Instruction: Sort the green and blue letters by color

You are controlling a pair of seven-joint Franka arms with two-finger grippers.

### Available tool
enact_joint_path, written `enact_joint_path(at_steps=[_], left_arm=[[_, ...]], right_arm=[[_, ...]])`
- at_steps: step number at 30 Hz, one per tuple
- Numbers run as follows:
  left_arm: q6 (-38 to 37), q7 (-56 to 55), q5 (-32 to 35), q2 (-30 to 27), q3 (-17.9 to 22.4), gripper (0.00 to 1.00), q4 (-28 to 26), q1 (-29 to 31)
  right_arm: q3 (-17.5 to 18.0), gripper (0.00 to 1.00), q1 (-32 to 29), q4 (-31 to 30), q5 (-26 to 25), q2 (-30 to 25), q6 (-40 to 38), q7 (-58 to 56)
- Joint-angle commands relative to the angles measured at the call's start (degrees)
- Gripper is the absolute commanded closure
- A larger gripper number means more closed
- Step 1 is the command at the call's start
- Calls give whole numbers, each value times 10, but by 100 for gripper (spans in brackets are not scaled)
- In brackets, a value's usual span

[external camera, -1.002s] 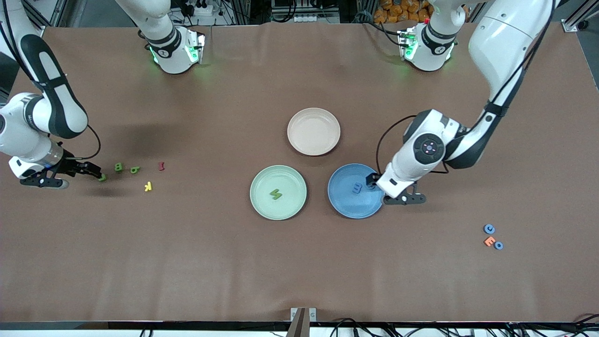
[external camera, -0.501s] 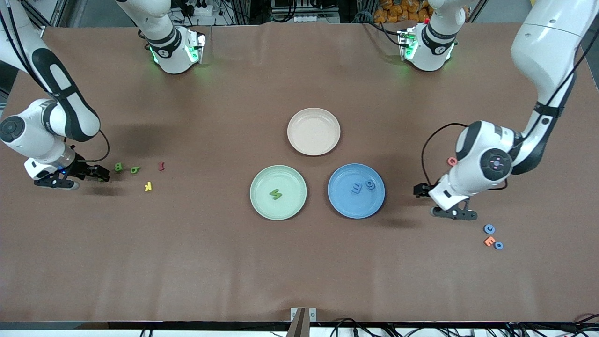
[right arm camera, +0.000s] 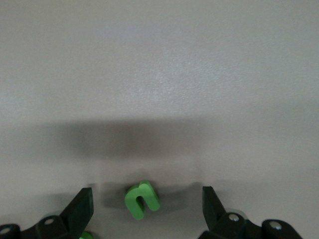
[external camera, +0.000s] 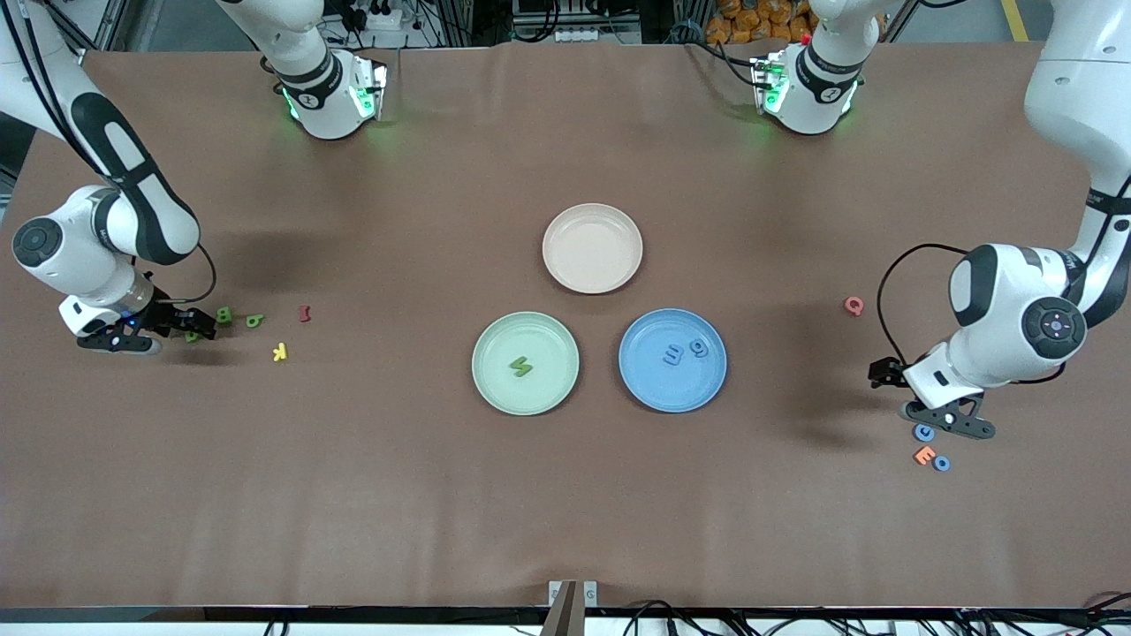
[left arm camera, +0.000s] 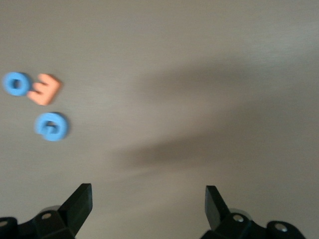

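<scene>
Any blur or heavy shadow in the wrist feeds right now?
Left wrist view: blue letters and the orange letter are smeared, with soft shadow bands across the table. Right wrist view: the green letter is fairly crisp, under a broad dark shadow.

A: Where does the front camera sit?

B: High, across the brown table (external camera: 353, 486), facing both arm bases.

A: And the wrist cameras?

B: Each looks down close between its own black fingers. The left shares the small orange foam letter (left arm camera: 45, 89) (external camera: 922, 456) with the front view; the right shares a green foam letter (right arm camera: 142, 200) (external camera: 192, 336).
</scene>
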Motion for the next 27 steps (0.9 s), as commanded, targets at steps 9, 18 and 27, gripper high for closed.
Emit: enact_joint_path(at_steps=[9, 18, 27], left_arm=[[-2, 71, 45, 72, 30, 0, 85, -2], [-2, 64, 40, 72, 30, 0, 85, -6], [0, 61, 35, 81, 30, 0, 96, -9]], right_arm=[[-4, 4, -1, -36, -8, -23, 16, 0], [-5, 12, -2, -39, -8, -23, 20, -2], [-4, 30, -2, -36, -8, -23, 20, -2]])
